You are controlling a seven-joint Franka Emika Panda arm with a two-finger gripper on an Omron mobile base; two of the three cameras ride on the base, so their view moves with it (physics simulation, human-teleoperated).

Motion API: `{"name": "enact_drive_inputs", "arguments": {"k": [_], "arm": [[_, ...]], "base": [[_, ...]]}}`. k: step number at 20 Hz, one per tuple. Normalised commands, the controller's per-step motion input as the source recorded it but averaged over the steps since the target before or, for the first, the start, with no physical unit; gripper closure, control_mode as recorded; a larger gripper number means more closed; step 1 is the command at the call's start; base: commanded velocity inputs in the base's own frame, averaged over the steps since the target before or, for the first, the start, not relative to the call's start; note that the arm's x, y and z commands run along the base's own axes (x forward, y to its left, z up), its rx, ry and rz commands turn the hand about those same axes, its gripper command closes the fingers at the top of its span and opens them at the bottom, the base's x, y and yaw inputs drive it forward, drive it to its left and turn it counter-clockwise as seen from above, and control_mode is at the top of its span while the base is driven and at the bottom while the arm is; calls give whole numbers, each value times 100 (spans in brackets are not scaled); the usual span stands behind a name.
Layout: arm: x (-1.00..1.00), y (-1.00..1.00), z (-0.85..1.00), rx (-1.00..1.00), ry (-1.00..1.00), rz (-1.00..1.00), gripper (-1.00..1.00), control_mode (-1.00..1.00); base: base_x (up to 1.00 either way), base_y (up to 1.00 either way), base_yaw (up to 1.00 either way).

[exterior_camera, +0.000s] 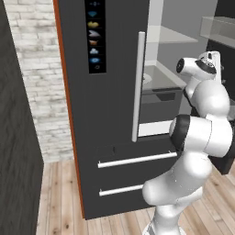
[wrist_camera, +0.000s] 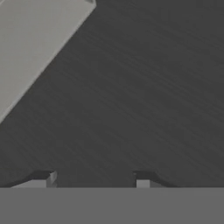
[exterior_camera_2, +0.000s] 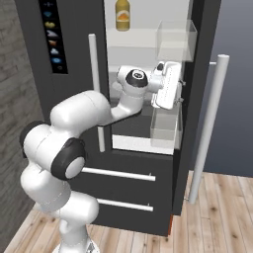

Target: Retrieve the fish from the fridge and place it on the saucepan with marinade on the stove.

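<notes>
Right now we face the fridge, its right door swung open, our arm reaching in at about one o'clock. Our hand hangs over a dark grey surface with its fingertips apart and nothing between them. We cannot make out the fish, so its direction and long axis remain unknown.

White arm, dark joints

Glossy rounded white shells on the arm, black bands and round black caps at the joints; small dark-grey fingertips, paler edges.
</notes>
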Motion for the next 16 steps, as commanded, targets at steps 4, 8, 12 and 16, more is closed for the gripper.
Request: {"name": "enact_drive_inputs", "arguments": {"k": [4, 8, 12, 16], "arm": [[-67, -29, 5, 2, -16, 0, -100, -100], [-99, 33, 26, 10, -34, 0, -100, -100], [-85, 72, 57, 16, -37, 0, -100, -100], [-63, 98, 36, 14, -36, 0, -100, -100]], "base": [[0, 0, 0], [0, 0, 0], [0, 0, 0], [0, 0, 0]]}}
